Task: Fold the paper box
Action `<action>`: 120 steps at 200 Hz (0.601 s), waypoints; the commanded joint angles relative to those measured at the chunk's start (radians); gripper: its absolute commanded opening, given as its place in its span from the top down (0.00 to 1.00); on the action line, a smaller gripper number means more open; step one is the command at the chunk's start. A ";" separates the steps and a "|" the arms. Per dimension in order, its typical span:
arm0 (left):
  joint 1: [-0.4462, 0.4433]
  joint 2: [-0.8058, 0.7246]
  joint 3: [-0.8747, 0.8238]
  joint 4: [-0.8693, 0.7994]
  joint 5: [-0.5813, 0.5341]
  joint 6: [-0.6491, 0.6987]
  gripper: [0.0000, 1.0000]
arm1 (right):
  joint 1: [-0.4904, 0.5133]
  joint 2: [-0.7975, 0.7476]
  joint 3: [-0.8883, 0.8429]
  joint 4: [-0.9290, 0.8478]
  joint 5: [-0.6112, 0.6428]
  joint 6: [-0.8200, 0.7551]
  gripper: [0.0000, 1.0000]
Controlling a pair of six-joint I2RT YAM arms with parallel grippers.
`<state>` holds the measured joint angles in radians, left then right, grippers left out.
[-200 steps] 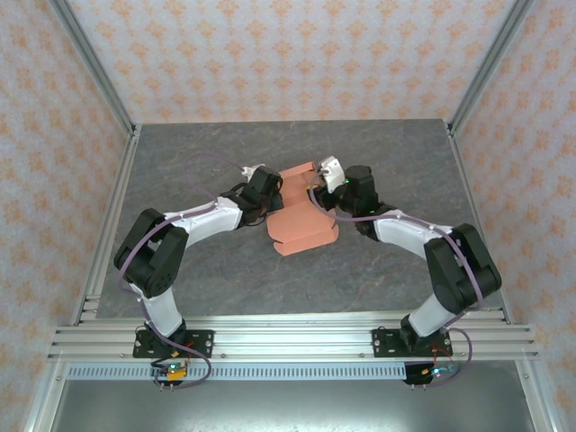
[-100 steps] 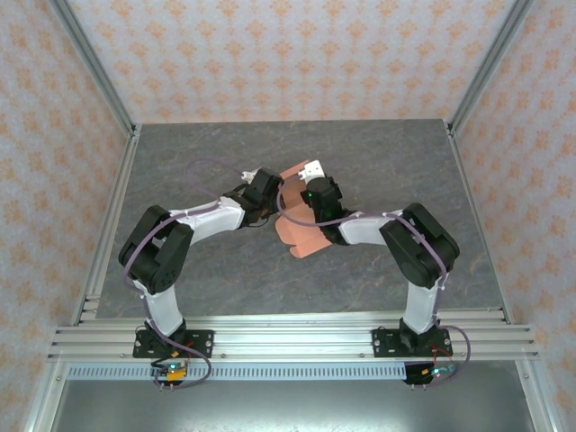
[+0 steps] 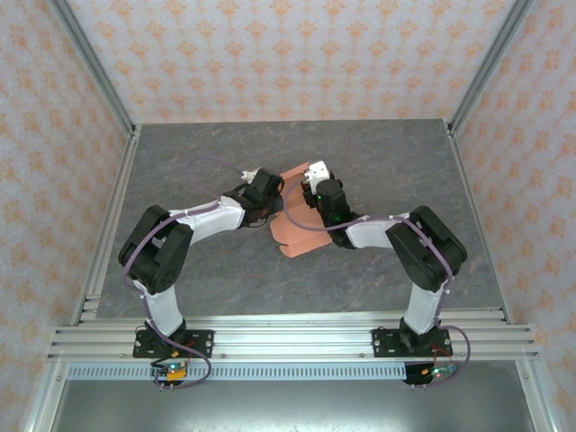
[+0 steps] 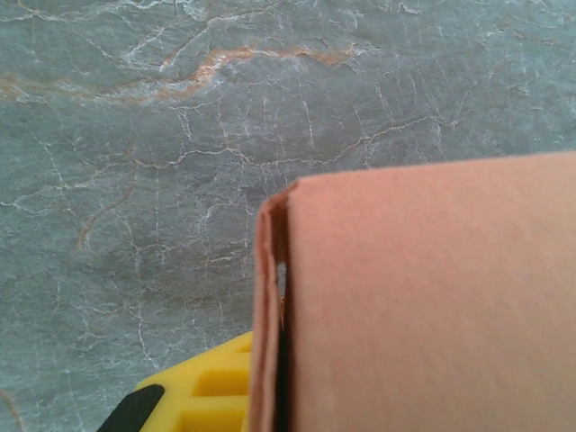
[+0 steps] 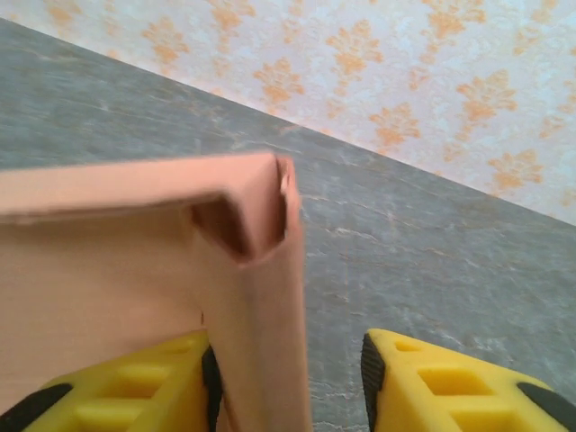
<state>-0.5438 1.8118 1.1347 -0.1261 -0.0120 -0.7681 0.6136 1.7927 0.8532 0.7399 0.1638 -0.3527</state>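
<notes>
The paper box (image 3: 292, 232) is salmon-orange cardboard, partly folded, lying mid-table between both arms. My left gripper (image 3: 274, 196) meets its left edge. In the left wrist view a doubled side wall (image 4: 270, 306) stands upright against one yellow finger (image 4: 198, 396); the other finger is hidden behind the cardboard, so the gripper (image 4: 279, 405) is shut on that wall. My right gripper (image 3: 307, 184) is at the box's far end. In the right wrist view its jaws (image 5: 288, 382) are open, with a folded corner wall (image 5: 256, 297) leaning on the left pad (image 5: 211, 382) and a gap before the right finger (image 5: 450, 378).
The grey marble-patterned table (image 3: 198, 153) is fenced by aluminium posts (image 3: 90, 63) and patterned walls (image 3: 288, 54). Both arms bend inward, their wrists close together over the box. Bare table lies at the back, left and right.
The right arm has swung left, its gripper still over the box's far end near the left gripper. The box has shifted and turned slightly. The left arm has hardly moved.
</notes>
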 commanded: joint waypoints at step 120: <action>-0.014 -0.001 0.084 -0.073 -0.076 0.146 1.00 | -0.232 -0.329 -0.058 -0.321 -0.753 0.088 0.34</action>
<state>-0.5510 1.8118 1.1954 -0.1703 -0.0650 -0.6342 0.3737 1.4361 0.7422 0.4900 -0.4492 -0.2356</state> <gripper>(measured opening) 0.093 0.672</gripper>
